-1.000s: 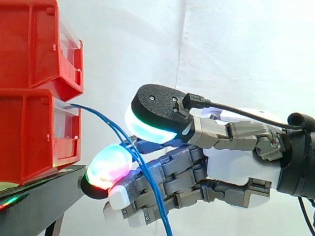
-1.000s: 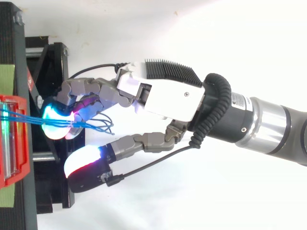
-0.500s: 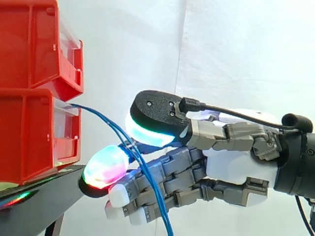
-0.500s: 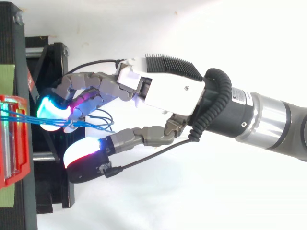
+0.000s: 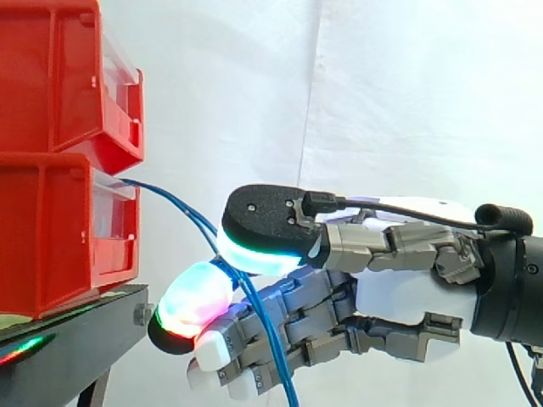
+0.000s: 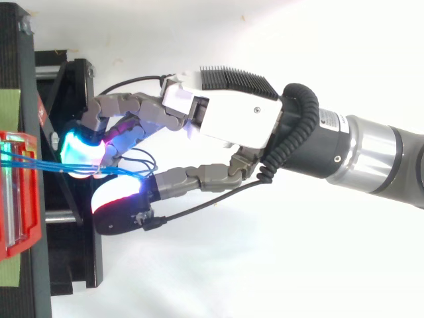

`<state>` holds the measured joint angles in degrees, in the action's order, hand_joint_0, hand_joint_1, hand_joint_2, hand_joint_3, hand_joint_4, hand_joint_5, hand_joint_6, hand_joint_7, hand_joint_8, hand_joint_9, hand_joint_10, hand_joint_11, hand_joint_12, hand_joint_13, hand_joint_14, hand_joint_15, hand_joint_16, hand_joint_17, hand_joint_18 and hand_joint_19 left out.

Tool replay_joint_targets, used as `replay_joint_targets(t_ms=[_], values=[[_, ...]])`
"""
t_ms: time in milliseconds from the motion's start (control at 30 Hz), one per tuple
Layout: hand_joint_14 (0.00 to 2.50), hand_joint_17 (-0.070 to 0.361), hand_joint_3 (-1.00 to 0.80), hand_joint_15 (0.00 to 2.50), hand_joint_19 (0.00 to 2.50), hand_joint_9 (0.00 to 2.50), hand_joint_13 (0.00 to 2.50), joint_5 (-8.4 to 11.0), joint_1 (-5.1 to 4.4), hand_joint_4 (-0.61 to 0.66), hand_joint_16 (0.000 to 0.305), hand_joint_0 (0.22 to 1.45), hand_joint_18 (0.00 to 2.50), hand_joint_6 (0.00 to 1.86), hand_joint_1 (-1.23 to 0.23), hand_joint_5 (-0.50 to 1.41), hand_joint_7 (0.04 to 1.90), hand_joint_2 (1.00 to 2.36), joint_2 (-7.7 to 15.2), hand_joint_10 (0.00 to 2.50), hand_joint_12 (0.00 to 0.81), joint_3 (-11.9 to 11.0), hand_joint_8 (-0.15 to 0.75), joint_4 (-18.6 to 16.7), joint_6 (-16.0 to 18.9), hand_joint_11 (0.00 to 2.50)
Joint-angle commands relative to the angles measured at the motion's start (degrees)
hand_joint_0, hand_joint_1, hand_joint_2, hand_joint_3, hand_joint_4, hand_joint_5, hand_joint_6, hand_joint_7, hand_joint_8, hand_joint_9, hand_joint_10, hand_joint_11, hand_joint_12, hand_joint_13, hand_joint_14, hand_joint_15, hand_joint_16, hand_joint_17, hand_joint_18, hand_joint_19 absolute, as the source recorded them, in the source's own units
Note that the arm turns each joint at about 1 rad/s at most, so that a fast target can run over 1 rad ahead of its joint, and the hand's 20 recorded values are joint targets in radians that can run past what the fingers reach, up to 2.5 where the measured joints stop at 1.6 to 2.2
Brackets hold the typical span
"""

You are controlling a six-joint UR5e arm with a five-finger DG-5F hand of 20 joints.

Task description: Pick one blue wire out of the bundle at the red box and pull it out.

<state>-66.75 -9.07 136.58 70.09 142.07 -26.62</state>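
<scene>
side view has the grey-and-white jointed robot hand [image 5: 407,292] curled shut on the thin, limp blue wires [image 5: 174,199] just off the front edge of the black stand [image 5: 76,339], soft glowing pads [image 5: 197,298] set above and below them, likely so a slick strand cannot slip. the wires sag from the lower glossy red plastic box [image 5: 51,233] at that edge, one end inside it, not yet pulled out.

Thin blue wires [image 5: 167,196] run out of the lower red box [image 5: 51,229], sloping downward.
</scene>
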Motion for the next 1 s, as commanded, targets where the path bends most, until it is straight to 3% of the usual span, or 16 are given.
replay_joint_targets(t_ms=[0, 533, 800, 967], values=[[0.01, 0.128, -0.30, 0.26, 0.37, 0.83, 0.81, -0.04, 0.02, 0.31, 0.057, 0.63, 0.71, 0.50, -0.61, -0.11, 1.17, 1.02, -0.1, 0.01, 0.430, 0.0, 0.353, 0.1, 0.0, 0.38], [0.01, 0.129, -0.34, 0.27, 0.39, 0.84, 0.82, -2.77, 0.37, 0.31, 0.057, 0.62, 0.72, 0.50, -0.62, -0.11, 1.19, 1.01, -0.3, 0.01, 0.432, 0.0, 0.353, 0.8, 0.2, 0.39], [0.01, 0.129, -0.36, 0.28, 0.39, 0.84, 0.83, -5.05, 1.16, 0.31, 0.057, 0.62, 0.72, 0.50, -0.62, -0.10, 1.20, 1.01, -1.3, 0.01, 0.434, 0.0, 0.353, 4.9, 0.2, 0.39], [0.01, 0.129, -0.37, 0.28, 0.39, 0.84, 0.83, -6.99, 2.13, 0.31, 0.057, 0.61, 0.72, 0.50, -0.61, -0.10, 1.21, 1.01, -2.0, 0.01, 0.433, 0.0, 0.354, 6.9, 0.1, 0.40]])
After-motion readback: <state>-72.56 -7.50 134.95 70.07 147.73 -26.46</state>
